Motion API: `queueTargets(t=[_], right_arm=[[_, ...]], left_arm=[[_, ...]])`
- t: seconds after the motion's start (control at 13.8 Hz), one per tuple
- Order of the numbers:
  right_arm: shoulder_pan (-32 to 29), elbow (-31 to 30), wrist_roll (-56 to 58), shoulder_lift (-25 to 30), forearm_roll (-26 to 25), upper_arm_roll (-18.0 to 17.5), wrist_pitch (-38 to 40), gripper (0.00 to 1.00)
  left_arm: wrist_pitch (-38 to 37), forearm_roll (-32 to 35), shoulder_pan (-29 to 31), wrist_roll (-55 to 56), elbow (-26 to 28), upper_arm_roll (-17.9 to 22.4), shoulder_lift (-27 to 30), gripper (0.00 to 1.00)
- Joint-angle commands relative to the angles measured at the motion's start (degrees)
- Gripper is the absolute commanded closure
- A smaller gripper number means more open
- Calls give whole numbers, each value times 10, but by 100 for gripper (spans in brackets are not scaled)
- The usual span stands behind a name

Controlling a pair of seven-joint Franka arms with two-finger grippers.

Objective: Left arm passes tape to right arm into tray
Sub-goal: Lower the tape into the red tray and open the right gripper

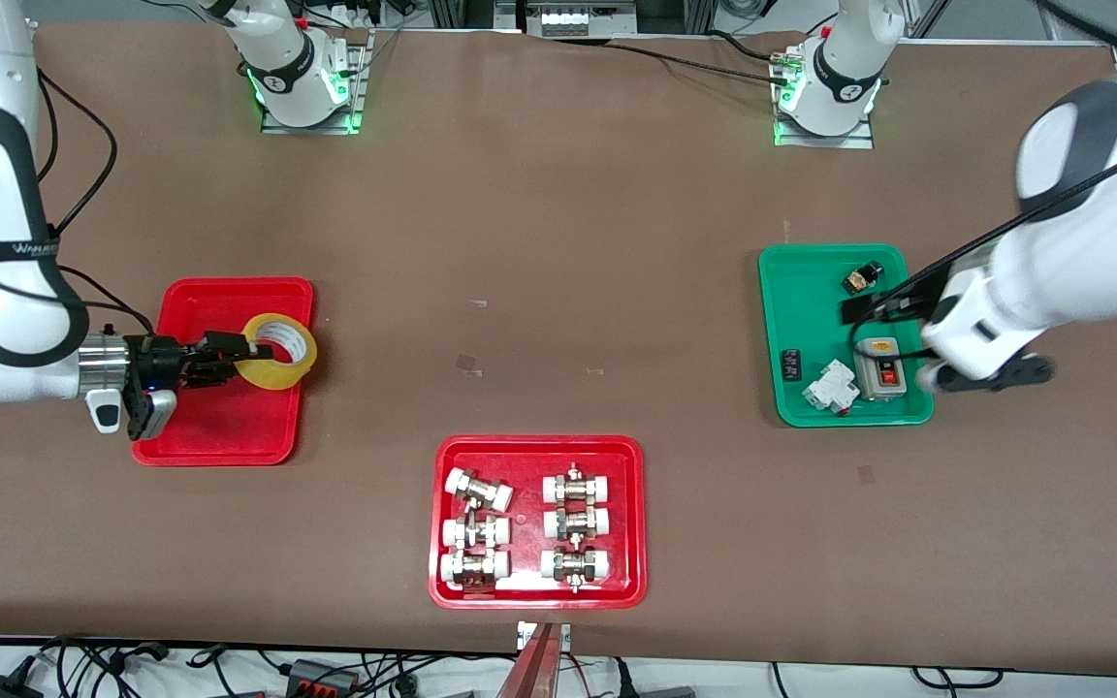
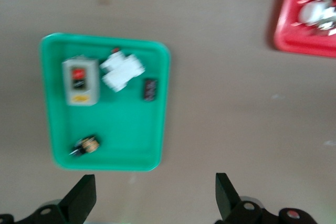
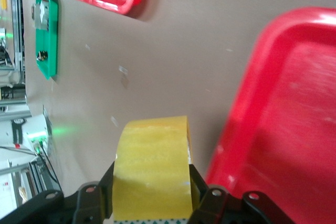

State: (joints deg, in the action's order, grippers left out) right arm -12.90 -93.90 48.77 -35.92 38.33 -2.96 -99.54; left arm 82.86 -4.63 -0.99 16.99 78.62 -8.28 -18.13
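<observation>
The yellow tape is held tilted in my right gripper, whose fingers are shut on the roll's sides. It hangs over the plain red tray, at the rim on the side toward the left arm's end of the table. In the right wrist view the tape sits between the fingers of my right gripper, with the tray beside it. My left gripper is open and empty over the green tray's edge. In the left wrist view, only bare table shows between the fingers of my left gripper.
A green tray with a switch box and small parts lies at the left arm's end and also shows in the left wrist view. A red tray of white-capped fittings lies nearer the front camera, mid-table.
</observation>
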Motion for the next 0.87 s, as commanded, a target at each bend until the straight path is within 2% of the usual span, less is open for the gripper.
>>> queueTargets(t=[0.0,0.07,0.14,0.22,0.29,0.36,0.43,0.51,0.58,0.72,0.8], right_arm=[[-29,5,53,-14,-11,-11,16,100],[-35,6,62,-21,-20,-11,15,100],[-40,6,69,-27,-29,-11,13,100],[-42,6,77,-33,-34,-11,9,100],[-43,7,89,-39,-34,-11,7,100],[-45,6,96,-42,-36,-11,1,92],[-44,6,100,-42,-57,-11,-13,71],[-41,7,103,-42,-80,-11,-31,15],[-37,6,108,-42,-97,-11,-52,0],[-28,4,140,-36,-143,-13,-96,0],[-24,4,144,-33,-160,-13,-111,0]], left_arm=[[-16,44,5,-27,85,-11,66,0],[44,44,9,-31,153,-10,108,0],[72,44,16,-32,194,-12,133,0],[74,52,9,-27,202,-20,136,0],[81,95,11,-31,202,-29,137,0],[93,128,11,-32,200,-31,137,0],[113,131,13,-35,191,-22,130,0],[111,116,15,-42,165,-10,115,0],[106,102,19,-38,141,-3,110,0],[101,63,41,-40,114,5,104,0],[103,54,49,-47,161,5,145,0]])
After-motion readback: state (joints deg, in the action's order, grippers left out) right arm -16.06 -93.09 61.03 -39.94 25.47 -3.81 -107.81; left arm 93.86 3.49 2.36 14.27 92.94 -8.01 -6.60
